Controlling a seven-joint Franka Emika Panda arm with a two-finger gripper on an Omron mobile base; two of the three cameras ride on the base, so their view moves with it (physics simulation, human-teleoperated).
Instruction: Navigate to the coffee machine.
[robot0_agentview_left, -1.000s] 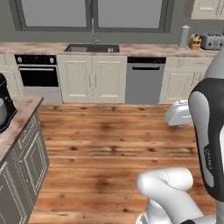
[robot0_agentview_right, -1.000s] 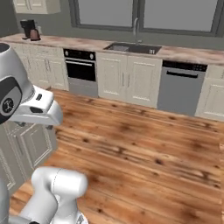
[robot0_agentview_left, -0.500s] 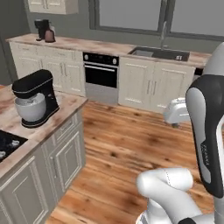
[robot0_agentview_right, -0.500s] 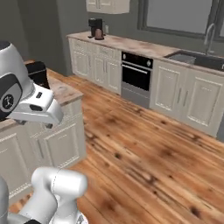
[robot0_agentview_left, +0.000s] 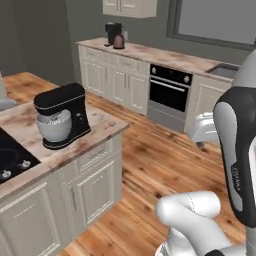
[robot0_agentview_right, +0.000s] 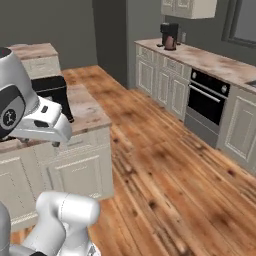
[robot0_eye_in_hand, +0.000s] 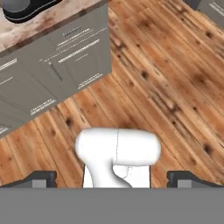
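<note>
Change: since the earlier frames both base views have swung left with the base; the sink run has slid out to the right, and the island (robot0_agentview_left: 100, 131) and far counter corner have been brought into view.
Floor: a broad lane of wood planking (robot0_agentview_right: 165, 170) is left open between the island and the wall cabinets, running toward 12 o'clock in both base views; planking is also seen under the hand (robot0_eye_in_hand: 175, 83).
Wall counter: a marble-topped run (robot0_agentview_left: 165, 56) with pale cabinets is seen from 11 to 2 o'clock in the left base view, with a black oven (robot0_agentview_left: 171, 94) set into it.
Island: its corner edge lies near the centre of the left base view and at 12 o'clock in the hand view (robot0_eye_in_hand: 52, 57), near the arm.
Stand mixer: a black mixer with a silver bowl (robot0_agentview_left: 62, 116) is stood on the island, near its edge; it is partly hidden by the arm in the right base view (robot0_agentview_right: 52, 92).
Coffee machine: the small black machine (robot0_agentview_left: 113, 34) is stood on the far left end of the wall counter, at 11 o'clock in the left base view and 1 o'clock in the right base view (robot0_agentview_right: 168, 35), well apart from the gripper, with open floor between.
Kettle: a squat brown kettle (robot0_agentview_left: 119, 42) is set just beside the machine.
Gripper: the finger tips (robot0_eye_in_hand: 39, 178) are seen far apart at the hand view's bottom corners, so the gripper (robot0_eye_in_hand: 114, 180) is spread wide and nothing is held.
</note>
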